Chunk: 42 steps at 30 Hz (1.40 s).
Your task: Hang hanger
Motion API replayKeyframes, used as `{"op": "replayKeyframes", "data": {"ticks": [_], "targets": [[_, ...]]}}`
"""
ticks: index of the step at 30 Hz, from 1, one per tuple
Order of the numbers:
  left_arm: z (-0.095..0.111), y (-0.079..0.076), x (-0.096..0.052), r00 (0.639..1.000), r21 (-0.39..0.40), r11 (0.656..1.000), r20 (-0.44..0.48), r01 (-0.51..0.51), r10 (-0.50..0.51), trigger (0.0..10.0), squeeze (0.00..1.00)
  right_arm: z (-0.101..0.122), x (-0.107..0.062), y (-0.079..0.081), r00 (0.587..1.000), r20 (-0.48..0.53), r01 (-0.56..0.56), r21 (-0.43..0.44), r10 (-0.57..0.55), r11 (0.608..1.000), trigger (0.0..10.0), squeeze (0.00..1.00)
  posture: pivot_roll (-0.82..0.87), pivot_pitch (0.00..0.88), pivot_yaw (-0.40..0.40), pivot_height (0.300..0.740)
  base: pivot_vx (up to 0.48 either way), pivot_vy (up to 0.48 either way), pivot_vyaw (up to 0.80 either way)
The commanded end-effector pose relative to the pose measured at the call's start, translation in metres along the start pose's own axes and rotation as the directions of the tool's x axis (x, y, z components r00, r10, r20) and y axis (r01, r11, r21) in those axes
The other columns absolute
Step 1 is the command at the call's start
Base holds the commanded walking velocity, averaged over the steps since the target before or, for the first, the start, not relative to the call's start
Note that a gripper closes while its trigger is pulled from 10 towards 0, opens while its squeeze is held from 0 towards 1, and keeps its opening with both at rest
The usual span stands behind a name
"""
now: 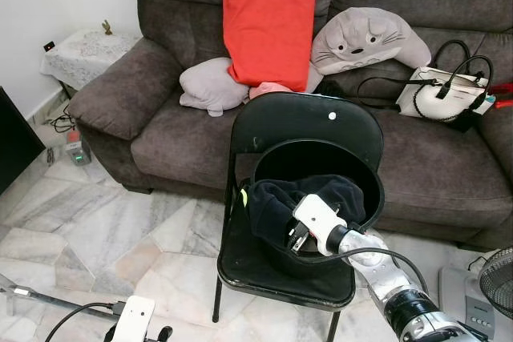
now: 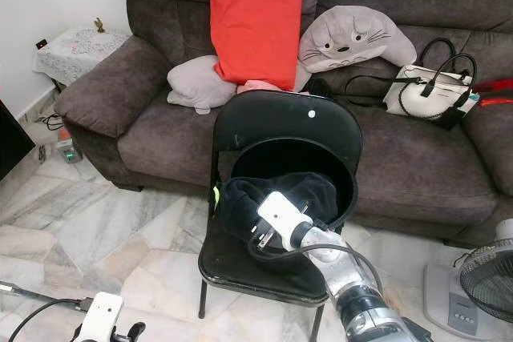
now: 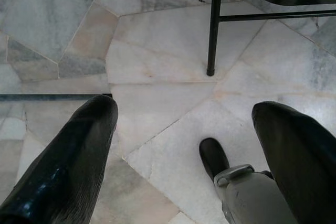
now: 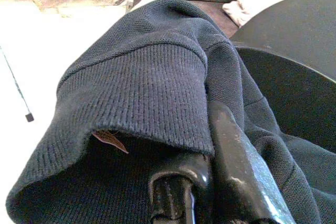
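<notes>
On the black folding chair (image 1: 282, 266) before the sofa (image 1: 449, 166) sits a black basket (image 1: 365, 178) holding a dark navy knit garment (image 1: 276, 198). Right gripper (image 4: 210, 182) is inside it, fingers pinched on the ribbed hem. Left gripper (image 3: 184, 145) hangs spread over marble floor (image 3: 157, 51). Can't make out the hanger.

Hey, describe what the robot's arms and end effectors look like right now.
The right arm is silver metal with a black band, a white wrist housing and a black cable looping alongside. The left wrist housing is white too, with its own black cable. Each end effector has two long, glossy black fingers.
</notes>
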<state>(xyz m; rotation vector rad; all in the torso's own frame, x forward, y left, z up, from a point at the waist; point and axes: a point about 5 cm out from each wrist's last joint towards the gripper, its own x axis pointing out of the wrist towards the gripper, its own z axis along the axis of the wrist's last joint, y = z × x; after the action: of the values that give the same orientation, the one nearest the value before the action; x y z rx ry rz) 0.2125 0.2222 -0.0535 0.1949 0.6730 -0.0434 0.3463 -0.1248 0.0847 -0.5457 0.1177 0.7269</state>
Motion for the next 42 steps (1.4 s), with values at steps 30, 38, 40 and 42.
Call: {"op": "replayKeyframes", "data": {"ticks": [30, 38, 40, 42], "targets": [[-0.012, -0.002, -0.004, 0.999, 0.021, 1.000, -0.044, 0.004, -0.003, 10.0, 0.00, 0.054, -0.025, -0.023, 0.912, 0.033, 0.407, 0.054, -0.409, 0.912, 0.0, 0.00, -0.05, 0.057, 0.028, 0.740, 0.000, 0.000, 0.00], [-0.010, -0.002, -0.004, 0.999, 0.029, 1.000, -0.033, 0.013, -0.012, 10.0, 0.00, 0.032, -0.042, 0.002, 0.963, -0.069, 0.249, -0.128, -0.259, 0.960, 0.0, 0.00, -0.06, 0.056, 0.032, 0.740, 0.000, 0.000, 0.00], [-0.009, -0.002, -0.004, 0.999, 0.029, 0.999, -0.029, 0.014, -0.013, 10.0, 0.00, 0.028, -0.044, -0.001, 0.957, -0.107, 0.245, -0.191, -0.269, 0.950, 0.0, 0.00, -0.05, 0.061, 0.032, 0.740, 0.000, 0.000, 0.00], [-0.009, -0.002, -0.003, 1.000, 0.029, 0.999, -0.027, 0.014, -0.013, 10.0, 0.00, 0.029, -0.044, -0.002, 0.958, -0.110, 0.237, -0.224, -0.266, 0.945, 0.0, 0.00, -0.05, 0.063, 0.033, 0.740, 0.000, 0.000, 0.00]]}}
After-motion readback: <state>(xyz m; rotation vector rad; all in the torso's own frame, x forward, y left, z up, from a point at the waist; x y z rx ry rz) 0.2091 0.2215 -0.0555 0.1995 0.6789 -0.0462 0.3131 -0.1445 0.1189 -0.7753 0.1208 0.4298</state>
